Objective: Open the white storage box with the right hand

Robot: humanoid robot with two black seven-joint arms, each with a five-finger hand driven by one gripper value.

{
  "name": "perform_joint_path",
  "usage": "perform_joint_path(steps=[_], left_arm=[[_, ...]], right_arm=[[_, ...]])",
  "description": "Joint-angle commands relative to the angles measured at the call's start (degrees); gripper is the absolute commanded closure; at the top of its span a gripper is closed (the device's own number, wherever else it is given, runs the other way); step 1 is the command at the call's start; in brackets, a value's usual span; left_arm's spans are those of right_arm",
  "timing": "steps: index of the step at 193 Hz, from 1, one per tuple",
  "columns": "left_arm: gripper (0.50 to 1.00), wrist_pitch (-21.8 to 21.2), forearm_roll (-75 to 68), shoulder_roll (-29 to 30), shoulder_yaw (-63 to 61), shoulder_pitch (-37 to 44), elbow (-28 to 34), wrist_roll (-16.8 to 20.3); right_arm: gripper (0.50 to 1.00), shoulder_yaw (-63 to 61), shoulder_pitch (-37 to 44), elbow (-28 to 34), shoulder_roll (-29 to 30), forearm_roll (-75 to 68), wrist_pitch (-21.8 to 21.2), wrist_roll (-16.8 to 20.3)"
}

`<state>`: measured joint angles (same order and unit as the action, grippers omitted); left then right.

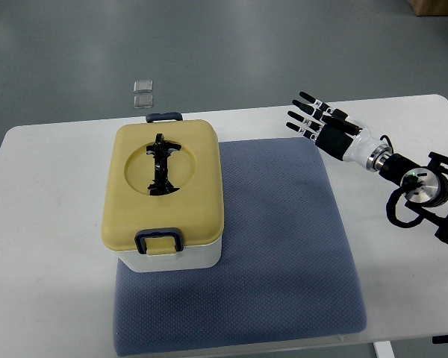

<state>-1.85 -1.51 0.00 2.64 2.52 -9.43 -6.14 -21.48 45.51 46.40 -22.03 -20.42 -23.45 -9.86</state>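
A white storage box with a yellow lid stands on the left part of a grey-blue mat. The lid is down, with a black folding handle lying in its round recess. Dark blue latches sit at the near edge and the far edge. My right hand hovers over the table to the right of the box, well apart from it. Its fingers are spread and hold nothing. Only a sliver of the left hand shows, at the left edge.
The white table carries the mat and box. Two small clear squares lie on the floor beyond the table's far edge. A brown box corner shows at the top right.
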Motion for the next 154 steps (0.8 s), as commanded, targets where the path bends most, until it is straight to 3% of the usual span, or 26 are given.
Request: perform_joint_path(steps=[1, 120, 154], left_arm=[[0.500, 0.00, 0.01, 0.00, -0.17, -0.05, 0.12, 0.08], [0.500, 0.27, 0.01, 0.00, -0.09, -0.58, 0.38, 0.08], [0.500, 0.27, 0.01, 0.00, -0.26, -0.58, 0.38, 0.08]], right_arm=[[0.560, -0.05, -0.07, 0.00, 0.50, 0.03, -0.46, -0.07], [0.560, -0.05, -0.07, -0.70, 0.41, 3.19, 0.16, -0.07], [0.560, -0.23, -0.78, -1.23, 0.58, 3.63, 0.33, -2.09]])
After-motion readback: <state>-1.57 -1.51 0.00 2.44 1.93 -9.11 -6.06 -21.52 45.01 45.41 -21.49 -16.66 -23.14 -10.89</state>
